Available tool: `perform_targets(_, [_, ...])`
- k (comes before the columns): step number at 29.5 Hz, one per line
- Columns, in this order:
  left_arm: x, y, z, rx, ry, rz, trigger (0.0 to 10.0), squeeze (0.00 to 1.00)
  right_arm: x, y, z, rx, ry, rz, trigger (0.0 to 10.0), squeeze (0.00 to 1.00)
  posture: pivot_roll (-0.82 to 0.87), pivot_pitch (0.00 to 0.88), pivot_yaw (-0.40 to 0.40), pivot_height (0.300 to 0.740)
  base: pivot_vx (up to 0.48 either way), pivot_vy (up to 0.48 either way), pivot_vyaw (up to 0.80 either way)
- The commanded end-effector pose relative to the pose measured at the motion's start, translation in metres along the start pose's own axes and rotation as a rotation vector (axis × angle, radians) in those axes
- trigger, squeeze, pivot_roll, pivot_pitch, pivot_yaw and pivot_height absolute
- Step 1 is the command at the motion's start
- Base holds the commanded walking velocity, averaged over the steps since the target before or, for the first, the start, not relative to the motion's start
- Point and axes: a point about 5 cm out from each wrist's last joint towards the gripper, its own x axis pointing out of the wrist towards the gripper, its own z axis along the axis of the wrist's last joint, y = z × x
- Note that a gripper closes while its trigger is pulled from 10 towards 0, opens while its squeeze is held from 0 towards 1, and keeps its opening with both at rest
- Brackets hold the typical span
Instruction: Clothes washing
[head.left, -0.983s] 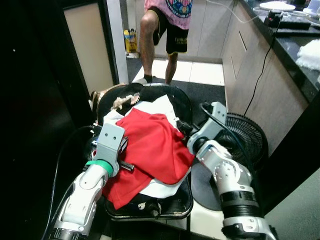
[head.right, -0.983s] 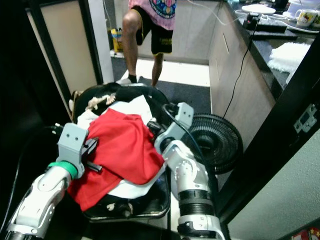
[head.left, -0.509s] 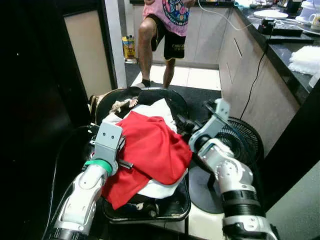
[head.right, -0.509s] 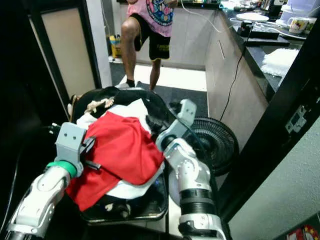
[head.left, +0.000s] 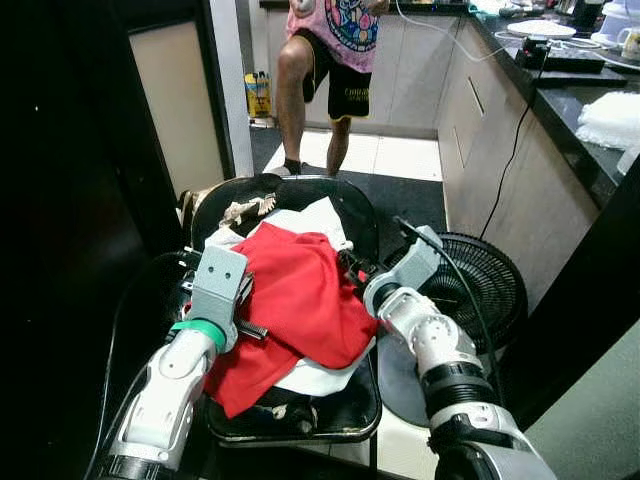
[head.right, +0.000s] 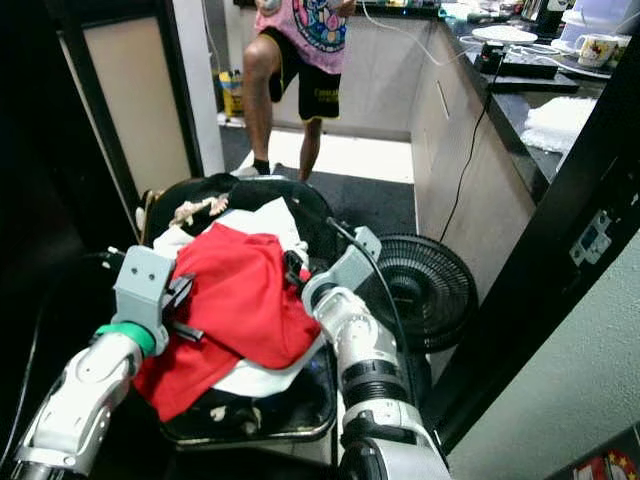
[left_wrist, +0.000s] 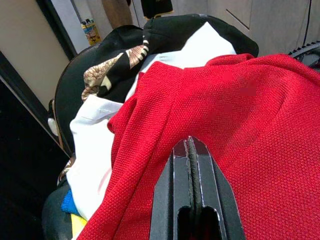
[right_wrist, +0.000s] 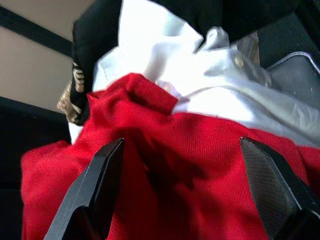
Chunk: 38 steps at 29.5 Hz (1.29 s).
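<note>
Between the spread fingers of the right gripper (right_wrist: 182, 192), the red shirt (head.left: 300, 300) could drag the white garment (head.left: 315, 222) beneath it off the black chair (head.left: 300, 420), while the left gripper (left_wrist: 190, 150), pressed shut, rests atop the red cloth without pinching any.

Clothes pile (head.left: 300, 300) on chair (head.left: 300, 425) (fan (head.left: 480, 285) right).

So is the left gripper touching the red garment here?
Touching. In the left wrist view the left gripper, fingers shut together, lies against the red garment, with no gap at the tips.
</note>
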Motion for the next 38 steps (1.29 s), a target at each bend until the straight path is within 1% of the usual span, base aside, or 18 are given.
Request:
perform_targets(1, [-0.002, -0.001, -0.007, 0.009, 0.035, -0.007, 10.0, 0.00, 0.002, 0.009, -0.019, -0.013, 0.106, 0.057, 10.0, 0.00, -0.02, 0.079, 0.064, 0.740, 0.000, 0.000, 0.00])
perform_targets(7, [-0.002, -0.001, -0.007, 0.010, 0.036, -0.011, 10.0, 0.00, 0.001, 0.019, -0.039, -0.037, 0.231, 0.144, 10.0, 0.00, -0.02, 0.079, 0.062, 0.740, 0.000, 0.000, 0.00])
perform_targets(11, [-0.002, -0.001, -0.007, 0.014, 0.036, -0.013, 10.0, 0.00, -0.001, 0.027, -0.055, -0.142, 0.297, 0.219, 10.0, 0.00, -0.02, 0.078, 0.062, 0.740, 0.000, 0.000, 0.00])
perform_targets(13, [-0.002, -0.001, -0.007, 0.020, 0.037, -0.014, 10.0, 0.00, -0.002, 0.027, -0.061, -0.504, 0.213, 0.235, 10.0, 0.00, -0.02, 0.078, 0.060, 0.740, 0.000, 0.000, 0.00])
perform_targets(14, [-0.002, -0.001, -0.007, 0.020, 0.037, -0.014, 10.0, 0.00, -0.002, 0.027, -0.061, -0.504, 0.213, 0.235, 10.0, 0.00, -0.02, 0.078, 0.060, 0.740, 0.000, 0.000, 0.00])
perform_targets(15, [-0.002, -0.001, -0.007, 0.022, 0.037, -0.015, 10.0, 0.00, -0.002, 0.027, -0.062, -0.607, 0.185, 0.240, 10.0, 0.00, -0.02, 0.078, 0.060, 0.740, 0.000, 0.000, 0.00])
perform_targets(18, [-0.002, -0.001, -0.007, 0.022, 0.037, -0.015, 10.0, 0.00, -0.002, 0.027, -0.062, -0.607, 0.185, 0.240, 10.0, 0.00, -0.02, 0.078, 0.060, 0.740, 0.000, 0.000, 0.00])
perform_targets(19, [-0.002, -0.001, -0.007, 0.023, 0.039, -0.015, 10.0, 0.00, -0.002, 0.024, -0.067, -0.727, 0.183, 0.232, 10.0, 0.00, -0.02, 0.076, 0.061, 0.740, 0.000, 0.000, 0.00])
perform_targets(20, [-0.002, -0.001, -0.007, 0.023, 0.039, -0.015, 10.0, 0.00, -0.002, 0.024, -0.067, -0.727, 0.183, 0.232, 10.0, 0.00, -0.02, 0.076, 0.061, 0.740, 0.000, 0.000, 0.00])
perform_targets(21, [-0.002, -0.001, -0.007, 0.024, 0.040, -0.016, 10.0, 0.00, -0.003, 0.018, -0.072, -0.828, 0.212, 0.222, 10.0, 0.00, -0.02, 0.075, 0.061, 0.740, 0.000, 0.000, 0.00])
perform_targets(26, [-0.002, -0.001, -0.007, 0.028, 0.040, -0.017, 10.0, 0.00, -0.005, 0.011, -0.081, -0.961, 0.263, 0.220, 10.0, 0.00, -0.02, 0.075, 0.060, 0.740, 0.000, 0.000, 0.00])
perform_targets(27, [-0.002, 0.000, -0.007, 0.029, 0.039, -0.015, 10.0, 0.00, -0.006, 0.010, -0.082, -0.973, 0.273, 0.223, 8.3, 0.00, -0.02, 0.074, 0.058, 0.740, 0.000, 0.000, 0.00])
perform_targets(28, [-0.002, 0.000, -0.007, 0.031, 0.039, -0.014, 10.0, 0.00, -0.006, 0.010, -0.081, -0.974, 0.271, 0.223, 4.6, 0.00, -0.02, 0.074, 0.058, 0.740, 0.000, 0.000, 0.00])
perform_targets(29, [-0.002, 0.000, -0.007, 0.031, 0.039, -0.014, 10.0, 0.00, -0.006, 0.010, -0.081, -0.974, 0.271, 0.223, 4.6, 0.00, -0.02, 0.074, 0.058, 0.740, 0.000, 0.000, 0.00])
perform_targets(30, [-0.002, 0.000, -0.007, 0.031, 0.038, -0.014, 10.0, 0.00, -0.006, 0.010, -0.080, -0.979, 0.266, 0.227, 3.2, 0.00, -0.02, 0.073, 0.058, 0.740, 0.000, 0.000, 0.00])
perform_targets(31, [-0.002, 0.000, -0.007, 0.031, 0.038, -0.014, 10.0, 0.00, -0.006, 0.010, -0.080, -0.979, 0.266, 0.227, 3.2, 0.00, -0.02, 0.073, 0.058, 0.740, 0.000, 0.000, 0.00])
perform_targets(32, [-0.002, 0.001, -0.007, 0.032, 0.038, -0.013, 10.0, 0.00, -0.005, 0.010, -0.079, -0.983, 0.257, 0.231, 0.0, 0.00, -0.02, 0.073, 0.059, 0.740, 0.000, 0.000, 0.00])
perform_targets(38, [-0.002, 0.000, -0.006, 0.033, 0.036, -0.013, 10.0, 0.00, -0.005, 0.011, -0.074, -0.980, 0.219, 0.250, 0.0, 0.00, -0.02, 0.066, 0.058, 0.740, 0.000, 0.000, 0.00])
